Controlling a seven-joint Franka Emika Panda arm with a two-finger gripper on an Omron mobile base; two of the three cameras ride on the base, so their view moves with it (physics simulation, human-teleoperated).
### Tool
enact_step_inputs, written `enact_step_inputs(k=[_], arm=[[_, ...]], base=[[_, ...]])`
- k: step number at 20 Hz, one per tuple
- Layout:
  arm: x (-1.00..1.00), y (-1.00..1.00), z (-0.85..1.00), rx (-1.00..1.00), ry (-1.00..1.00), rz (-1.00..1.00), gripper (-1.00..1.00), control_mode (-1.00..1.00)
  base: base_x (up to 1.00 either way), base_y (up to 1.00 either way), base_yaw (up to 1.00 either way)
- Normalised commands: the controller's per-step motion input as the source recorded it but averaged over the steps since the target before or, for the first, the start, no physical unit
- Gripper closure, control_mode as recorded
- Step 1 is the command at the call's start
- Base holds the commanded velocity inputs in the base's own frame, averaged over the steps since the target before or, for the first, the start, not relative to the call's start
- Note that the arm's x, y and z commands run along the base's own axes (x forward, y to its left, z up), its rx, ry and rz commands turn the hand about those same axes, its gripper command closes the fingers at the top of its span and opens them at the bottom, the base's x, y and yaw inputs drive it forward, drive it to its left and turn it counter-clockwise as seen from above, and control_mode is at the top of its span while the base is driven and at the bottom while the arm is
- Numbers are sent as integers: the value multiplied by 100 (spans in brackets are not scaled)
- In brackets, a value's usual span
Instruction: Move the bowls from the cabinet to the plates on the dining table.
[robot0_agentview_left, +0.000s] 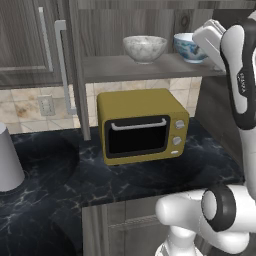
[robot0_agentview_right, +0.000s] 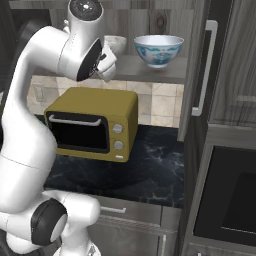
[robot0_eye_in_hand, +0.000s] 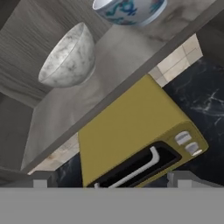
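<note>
Marbled stone bowl (robot0_eye_in_hand: 68, 57) and patterned white bowl (robot0_eye_in_hand: 130, 10) on wood-grain shelf (robot0_eye_in_hand: 109, 65) — pincer (robot0_eye_in_hand: 111, 178) apparently spread wide

Both bowls sit upright on the shelf of the open cabinet (robot0_agentview_left: 150, 67), side by side but not touching. The grey-white marbled bowl (robot0_eye_in_hand: 68, 59) is the one more or less straight ahead of the wide-open gripper (robot0_eye_in_hand: 111, 178) and a bit off from it, looking tipped on its side in the hand view purely because the camera is rolled. The white bowl with the blue pattern (robot0_eye_in_hand: 130, 11) and pale blue inside sits further along the shelf, beyond the marbled one.
</note>
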Motion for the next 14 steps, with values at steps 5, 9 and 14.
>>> enact_step_inputs(k=[5,9,14], arm=[[45,4,0,1,5,0,-100,-100],[45,7,0,1,5,0,-100,-100],[48,8,0,1,4,0,-100,-100]], base=[[0,0,0],[0,0,0],[0,0,0]])
